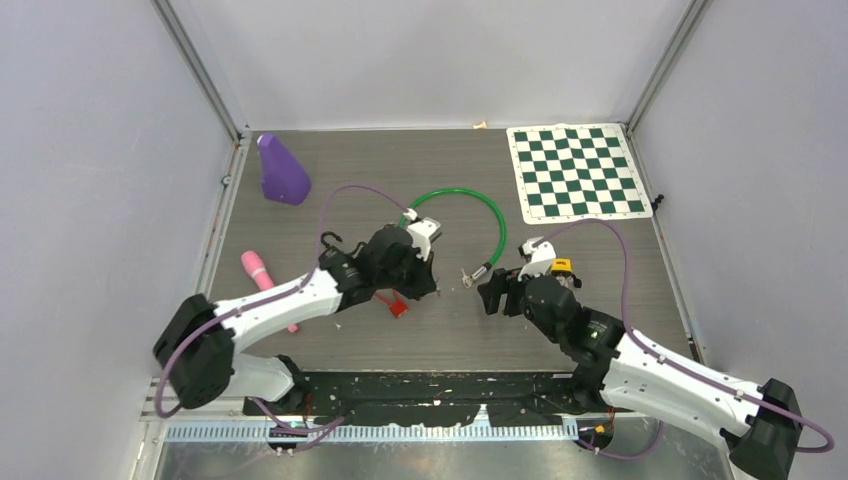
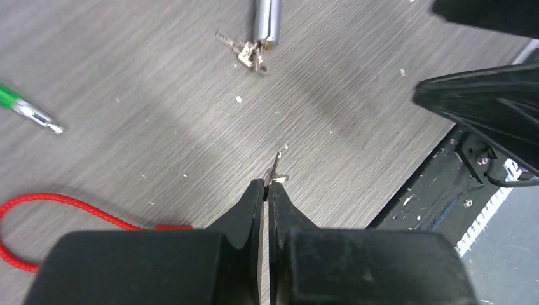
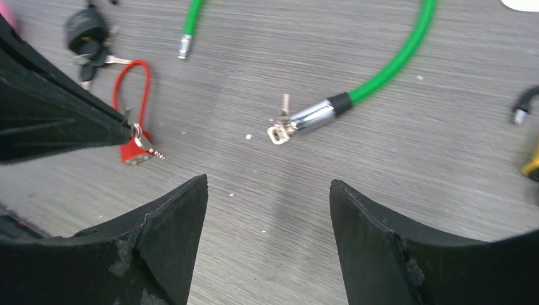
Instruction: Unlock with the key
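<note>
though the left gripper (image 2: 267,187) pinched a small key (image 2: 274,168), it hadn't entered the seeming red padlock (image 3: 130,152); right gripper (image 3: 268,184) gaped wide.

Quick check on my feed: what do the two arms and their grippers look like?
The left arm and right arm share white links, black joints and a looping purple cable. The left gripper and right gripper each carry two matte black fingers, wide at the base, tapering to tips; the right's edges look scuffed.

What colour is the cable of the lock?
The cable is green; the right wrist view shows it best.
</note>
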You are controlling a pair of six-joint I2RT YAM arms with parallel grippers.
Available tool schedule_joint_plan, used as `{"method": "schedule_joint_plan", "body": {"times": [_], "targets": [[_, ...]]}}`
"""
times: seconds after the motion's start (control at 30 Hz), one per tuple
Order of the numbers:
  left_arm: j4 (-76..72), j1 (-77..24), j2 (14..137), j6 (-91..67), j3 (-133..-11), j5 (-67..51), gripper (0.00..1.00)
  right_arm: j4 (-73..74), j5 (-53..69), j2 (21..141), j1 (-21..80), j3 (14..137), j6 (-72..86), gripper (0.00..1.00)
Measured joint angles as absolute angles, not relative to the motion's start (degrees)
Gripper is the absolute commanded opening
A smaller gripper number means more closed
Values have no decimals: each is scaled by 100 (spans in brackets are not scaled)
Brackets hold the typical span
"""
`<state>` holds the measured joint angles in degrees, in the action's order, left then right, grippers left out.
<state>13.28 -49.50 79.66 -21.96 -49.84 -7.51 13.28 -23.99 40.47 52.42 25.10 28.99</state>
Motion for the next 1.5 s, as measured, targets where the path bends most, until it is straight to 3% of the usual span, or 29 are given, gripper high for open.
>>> {"method": "schedule_joint_plan", "body": {"times": [0.37, 0.43, 0.5, 0.83, 1.13, 1.3, 1.33, 1.37, 1.5], "targets": [[-403, -4950, 5708, -1997, -3774, -775, 0, -1162, -956, 2987, 5260, 1494, 1498, 77], [-580, -4950, 5505, -2154, -3774, -773, 0, -1723, -707, 3055, 5317, 1435, 1111, 86], [-670, -4950, 5387, -2392, -3774, -760, 0, -2171, -576, 3181, 5426, 1387, 709, 87], [-132, -4950, 5297, -3872, -3946, -687, 0, -3625, -1035, 4230, 6425, 1389, -2034, 83], [202, -4950, 5312, -4611, -4104, -799, 0, -4591, -1345, 5098, 6847, 1592, -3345, 74], [287, -4950, 5312, -4788, -4104, -821, 0, -4882, -1347, 5498, 6938, 1761, -3597, 61], [298, -4950, 5312, -4803, -4104, -821, 11, -4890, -1345, 5544, 6945, 1789, -3616, 59], [311, -4950, 5312, -4818, -4104, -821, 0, -4895, -1345, 5592, 6954, 1826, -3634, 55], [329, -4950, 5310, -4915, -4104, -821, 0, -4923, -1341, 5728, 6965, 1922, -3671, 43]]}}
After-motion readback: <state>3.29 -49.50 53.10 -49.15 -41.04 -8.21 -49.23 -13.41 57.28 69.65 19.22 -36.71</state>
